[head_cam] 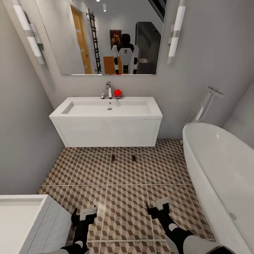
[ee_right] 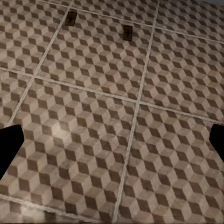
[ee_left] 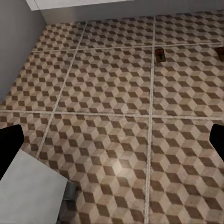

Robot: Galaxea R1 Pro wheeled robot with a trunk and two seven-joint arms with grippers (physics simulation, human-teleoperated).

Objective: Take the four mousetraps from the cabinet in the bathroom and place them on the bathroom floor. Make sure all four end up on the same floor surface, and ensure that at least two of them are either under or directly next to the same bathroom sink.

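I see two mousetraps, one (head_cam: 113, 158) and another (head_cam: 134, 158), lying apart on the floor (head_cam: 123, 197) at my 12 o'clock, just before the sink (head_cam: 109, 107). My left gripper (head_cam: 84, 216) and right gripper (head_cam: 158, 208) both hang spread and empty over tiles.

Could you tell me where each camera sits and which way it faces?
Head view: high on the robot, facing the sink and bathtub; both grippers, left and right, show low.
Left wrist view: on the left arm, looking down at the bathroom floor; dark fingertips.
Right wrist view: likewise, fingertips.
Shared: two mousetraps.
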